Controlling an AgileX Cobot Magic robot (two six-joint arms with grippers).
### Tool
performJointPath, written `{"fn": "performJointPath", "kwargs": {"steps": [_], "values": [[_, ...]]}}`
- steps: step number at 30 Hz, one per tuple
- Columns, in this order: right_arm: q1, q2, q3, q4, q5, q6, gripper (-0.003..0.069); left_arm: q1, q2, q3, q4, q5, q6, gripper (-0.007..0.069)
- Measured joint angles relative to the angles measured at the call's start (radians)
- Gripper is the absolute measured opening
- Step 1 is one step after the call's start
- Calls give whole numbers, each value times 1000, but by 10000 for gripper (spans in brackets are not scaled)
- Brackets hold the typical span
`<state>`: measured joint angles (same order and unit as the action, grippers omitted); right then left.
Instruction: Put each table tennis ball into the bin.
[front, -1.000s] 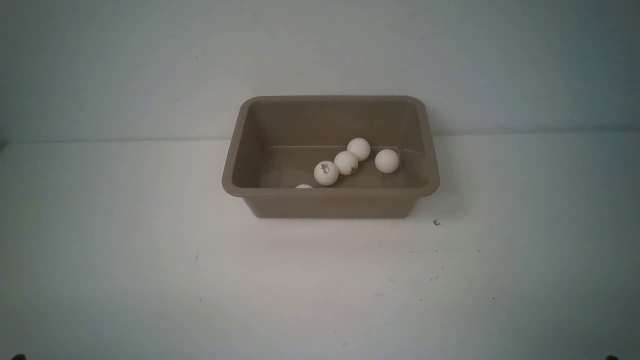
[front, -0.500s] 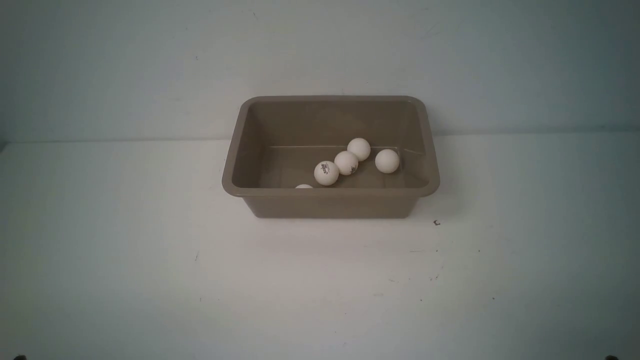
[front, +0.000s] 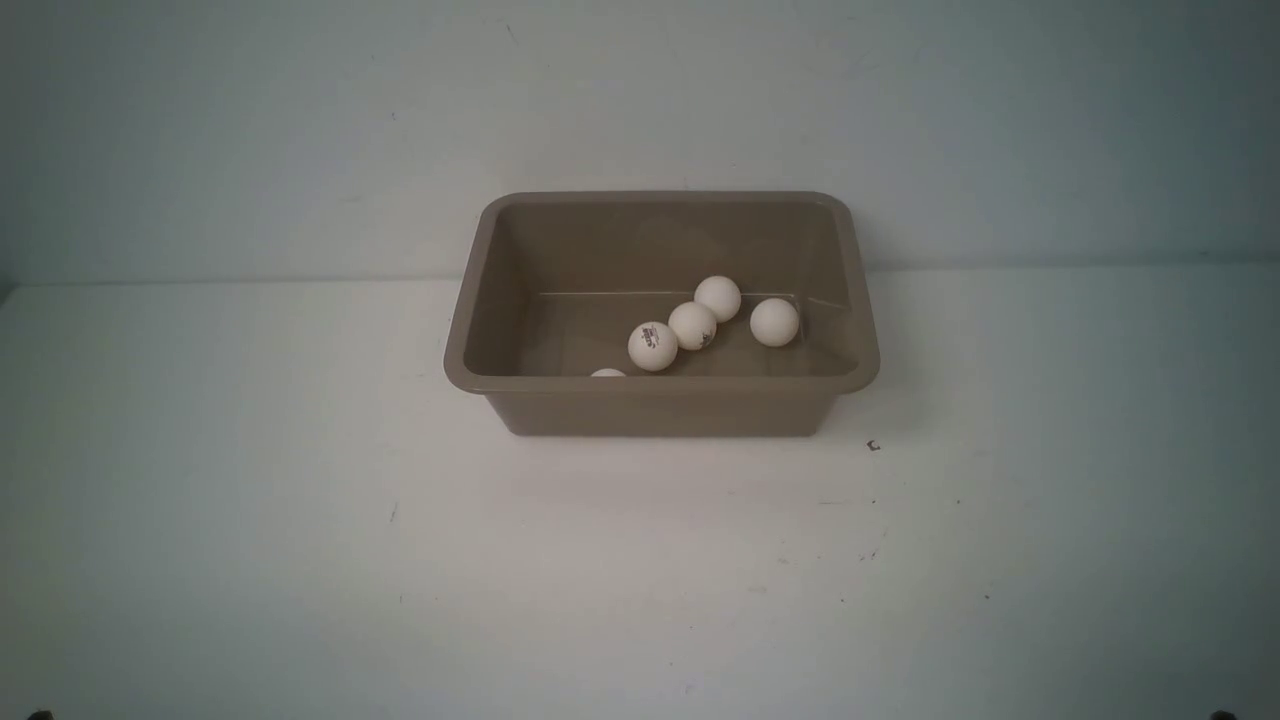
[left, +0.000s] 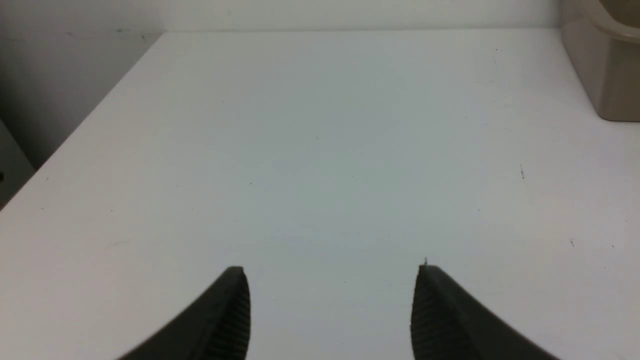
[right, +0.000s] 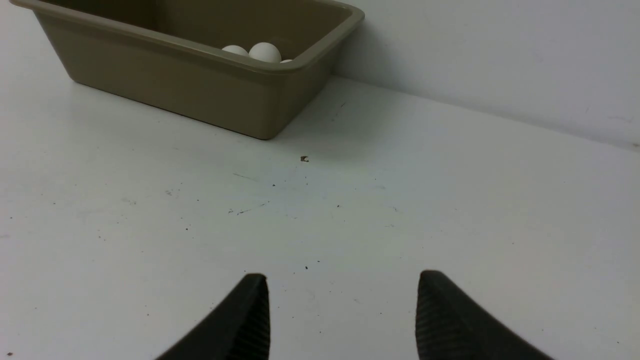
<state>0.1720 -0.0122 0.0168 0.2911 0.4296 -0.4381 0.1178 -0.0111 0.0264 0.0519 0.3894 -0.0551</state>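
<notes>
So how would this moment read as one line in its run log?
white table tennis balls: five seen in taupe plastic bin | left claw: open | right claw: open

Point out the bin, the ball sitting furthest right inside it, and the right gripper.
bin (front: 660, 414): front view, near outer wall
rightmost ball (front: 774, 323): front view, middle
right gripper (right: 343, 295): right wrist view, between its parted fingertips
</notes>
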Motion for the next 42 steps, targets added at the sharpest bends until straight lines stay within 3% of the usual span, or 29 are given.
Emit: {"fn": "performJointPath", "kwargs": {"steps": [17, 30, 42], "values": [[0, 0, 0, 0, 0, 0, 370, 0, 0, 0, 0, 0, 0, 395], [-130, 0, 0, 1, 0, 0, 370, 0, 0, 0, 0, 0, 0, 395], [-136, 0, 0, 7, -1, 0, 370, 0, 0, 0, 0, 0, 0, 395]]}}
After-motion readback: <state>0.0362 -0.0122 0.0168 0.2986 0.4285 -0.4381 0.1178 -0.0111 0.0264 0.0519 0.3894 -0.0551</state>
